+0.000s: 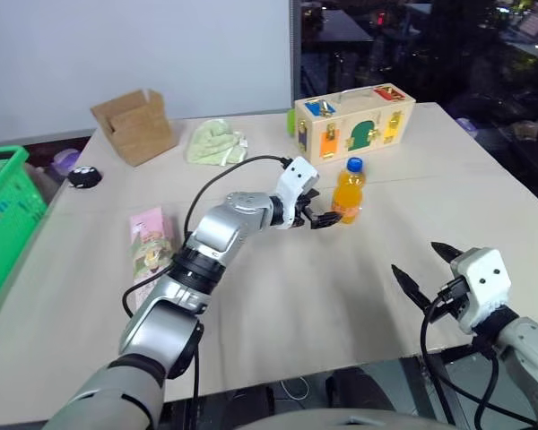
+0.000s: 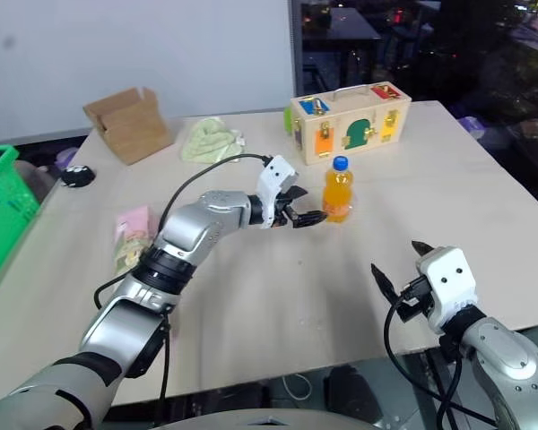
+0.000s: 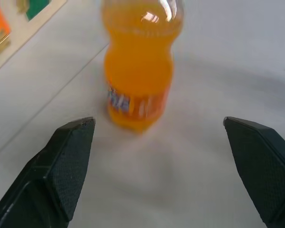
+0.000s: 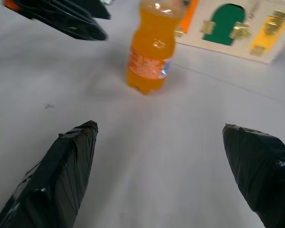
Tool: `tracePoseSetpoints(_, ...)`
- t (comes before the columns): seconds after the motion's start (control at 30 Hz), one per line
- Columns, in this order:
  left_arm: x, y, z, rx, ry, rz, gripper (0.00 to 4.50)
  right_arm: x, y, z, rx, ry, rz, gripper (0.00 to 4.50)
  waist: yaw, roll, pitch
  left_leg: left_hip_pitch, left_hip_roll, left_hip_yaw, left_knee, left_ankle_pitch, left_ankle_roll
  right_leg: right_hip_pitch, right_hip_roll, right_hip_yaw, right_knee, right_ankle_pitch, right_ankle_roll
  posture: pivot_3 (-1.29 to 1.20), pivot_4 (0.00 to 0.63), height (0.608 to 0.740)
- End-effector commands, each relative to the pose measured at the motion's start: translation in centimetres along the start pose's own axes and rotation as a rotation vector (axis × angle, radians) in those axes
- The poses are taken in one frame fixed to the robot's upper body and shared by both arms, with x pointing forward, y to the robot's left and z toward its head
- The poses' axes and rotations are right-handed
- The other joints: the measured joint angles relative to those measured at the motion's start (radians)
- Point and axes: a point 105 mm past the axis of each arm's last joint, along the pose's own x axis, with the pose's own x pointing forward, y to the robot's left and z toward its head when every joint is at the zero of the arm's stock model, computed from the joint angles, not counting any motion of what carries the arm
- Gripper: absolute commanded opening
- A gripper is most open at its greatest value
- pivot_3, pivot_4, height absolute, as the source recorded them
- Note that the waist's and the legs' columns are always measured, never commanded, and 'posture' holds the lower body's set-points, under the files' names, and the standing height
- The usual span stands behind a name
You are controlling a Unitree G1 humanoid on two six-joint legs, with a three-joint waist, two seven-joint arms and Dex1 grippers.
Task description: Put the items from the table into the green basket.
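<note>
The small orange-drink bottle (image 1: 349, 193) with a blue cap stands upright on the pale table (image 1: 296, 305), in front of a wooden latch box. My left gripper (image 1: 321, 210) is open just short of the bottle (image 3: 138, 71), its fingers not touching it. A long pink carton (image 1: 150, 242) lies flat at the left, beside my left forearm. The green basket (image 1: 0, 215) stands off the table's left edge. My right gripper (image 1: 417, 260) hangs open and empty near the table's front right edge, pointing toward the bottle (image 4: 149, 52).
A wooden box with coloured latches (image 1: 354, 121) stands behind the bottle. At the back left are a brown cardboard box (image 1: 134, 125), a crumpled pale green cloth (image 1: 213, 141) and a small black object (image 1: 83, 176).
</note>
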Motion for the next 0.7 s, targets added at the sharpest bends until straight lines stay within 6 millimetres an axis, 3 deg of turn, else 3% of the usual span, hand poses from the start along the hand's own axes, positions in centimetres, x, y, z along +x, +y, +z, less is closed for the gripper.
tracePoseSetpoints(0.03,1.1,0.6,1.6,0.052,-0.045,0.023,4.48,-1.1,0.0,1.9,-0.034,-0.069,-0.041,4.50,-0.024,0.000,0.000,-0.001,-0.001,-0.001,0.000,0.000,0.000,0.000,0.000,0.000,0.000,0.000,0.001,-0.38,0.000,0.740)
tracePoseSetpoints(0.37,2.4,1.9,1.5,0.005,-0.057,0.145,4.48,-1.6,-0.1,1.9,-0.038,-0.075,-0.084,4.50,-0.151,0.000,0.000,-0.002,-0.003,-0.002,0.001,-0.001,0.002,0.000,0.000,0.003,0.000,-0.001,0.006,-0.42,0.000,0.740)
tracePoseSetpoints(0.7,2.5,4.1,2.6,0.053,-0.120,0.230,4.48,-1.0,0.1,1.8,-0.029,-0.082,-0.087,4.50,-0.199,-0.001,0.000,-0.002,-0.004,-0.001,0.001,-0.002,0.002,0.000,-0.002,0.003,0.000,-0.001,0.008,-0.43,0.000,0.740)
